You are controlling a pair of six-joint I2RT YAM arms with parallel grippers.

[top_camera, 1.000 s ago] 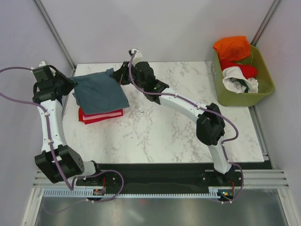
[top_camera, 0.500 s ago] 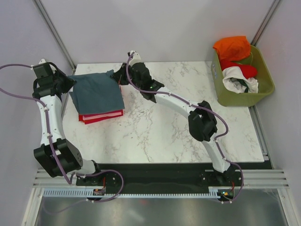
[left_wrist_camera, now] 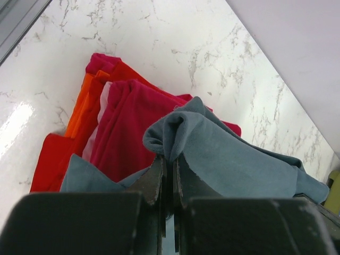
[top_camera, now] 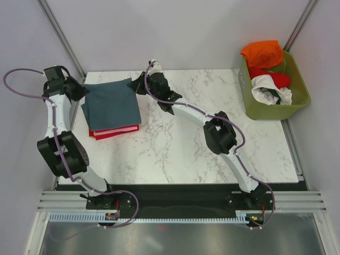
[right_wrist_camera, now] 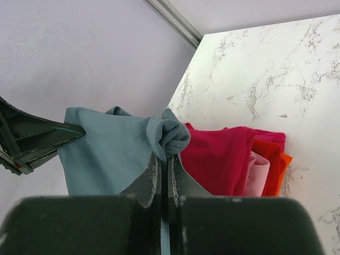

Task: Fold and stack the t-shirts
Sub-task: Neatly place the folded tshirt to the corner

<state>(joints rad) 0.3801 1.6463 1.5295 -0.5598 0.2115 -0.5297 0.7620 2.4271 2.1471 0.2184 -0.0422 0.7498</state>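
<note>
- Marble table [top_camera: 159, 154]: your work zone is the far-left corner. The rest of the top plays no part in this step.
- Olive-green basket [top_camera: 271, 113], off the table's far-right edge: holds an orange tee [top_camera: 262, 53], a red tee [top_camera: 273, 78] and a white tee [top_camera: 271, 90], all crumpled. By the look of it they're yet to be folded.
- Slate blue-grey tee [top_camera: 110, 103]: folded to a rough rectangle and held between both arms over the stack, near edge drooping onto it. Step in hand looks like placing this tee on the pile.
- Folded stack [top_camera: 116, 130]: crimson tee on top, orange and red layers under it. It lies flat on the table, showing only at the near edge below the blue-grey tee.
- Left gripper [left_wrist_camera: 169, 162]: jaws pressed tight, pinching a bunched far-left corner of the blue-grey tee.
- Right gripper [right_wrist_camera: 163, 158]: jaws likewise pinched on the far-right corner.
- Next, as I judge it: lower both corners together, keep the far edge taut and square to the stack, then let go w/ both at once. Uneven release could skew or unfold it.
</note>
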